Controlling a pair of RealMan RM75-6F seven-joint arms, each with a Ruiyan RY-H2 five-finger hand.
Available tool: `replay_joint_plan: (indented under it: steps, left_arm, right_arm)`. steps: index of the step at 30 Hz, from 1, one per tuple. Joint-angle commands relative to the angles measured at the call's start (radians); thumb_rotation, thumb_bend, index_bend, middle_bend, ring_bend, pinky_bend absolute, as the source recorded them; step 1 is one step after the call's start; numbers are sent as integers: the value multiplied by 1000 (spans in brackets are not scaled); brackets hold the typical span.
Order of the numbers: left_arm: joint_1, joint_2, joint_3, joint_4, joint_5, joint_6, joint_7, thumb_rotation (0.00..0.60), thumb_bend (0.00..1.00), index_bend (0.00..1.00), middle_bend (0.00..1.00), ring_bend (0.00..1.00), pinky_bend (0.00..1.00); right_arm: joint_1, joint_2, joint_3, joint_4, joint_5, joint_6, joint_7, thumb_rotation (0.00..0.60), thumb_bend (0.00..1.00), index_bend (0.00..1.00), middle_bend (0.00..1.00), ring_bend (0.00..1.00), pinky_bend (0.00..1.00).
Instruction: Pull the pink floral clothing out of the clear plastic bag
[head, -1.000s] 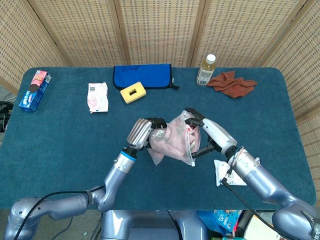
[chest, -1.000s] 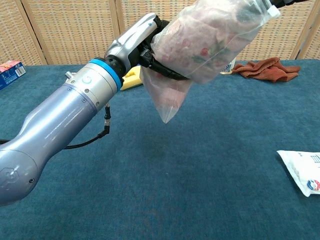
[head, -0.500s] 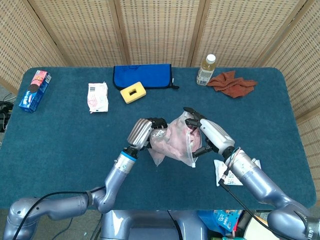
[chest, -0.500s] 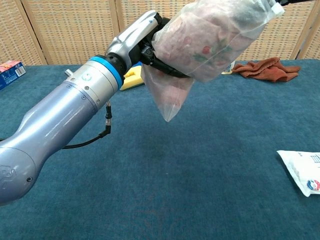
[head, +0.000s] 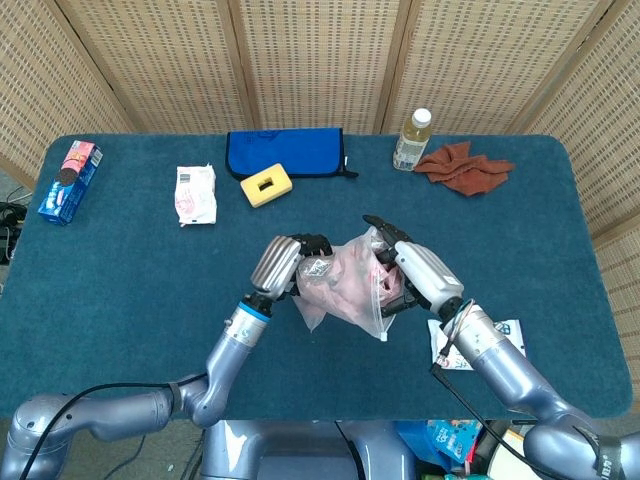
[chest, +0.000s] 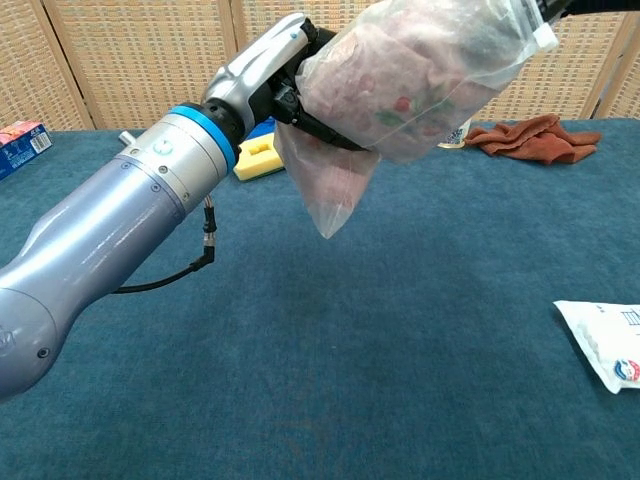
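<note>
Pink floral clothing (head: 345, 285) sits bunched inside the clear plastic bag (head: 350, 300), which I hold up off the blue table (head: 120, 270) between both hands. My left hand (head: 283, 265) grips the bag's closed end, fingers curled around it. My right hand (head: 415, 275) pinches the clothing at the bag's mouth on the opposite side. A white packet (head: 455, 345) lies just beside my right wrist

Glossy, crinkled clear plastic bag (head: 345, 285) over soft pink floral clothing (chest: 400, 75) at frame centre; matt blue felt-like surface (head: 130, 270); smooth, satin-metallic silver arm casing (chest: 110, 235), lower left.
</note>
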Motion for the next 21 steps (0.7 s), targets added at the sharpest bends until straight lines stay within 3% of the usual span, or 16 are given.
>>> replay_joint_plan:
  steps: [1,12,21]
  left_arm:
    - [4,8,3,-7,-2,-1,6,600,127,663,567,547,552]
    - [41,61,52,-21,18,5,27,600,128,663,567,547,552]
    - [85,102,127,18,57,16,60,600,128,663,532,530,552]
  right_arm:
    - [-5,-5,-1,1,-4,1,1,600,659,753,0,0,0]
    - [-35,-70,-27,10,-47,4,13,600,681,753,0,0,0]
    - [-66,-178,-85,39,-118,7,6,600,681,753,0,0,0]
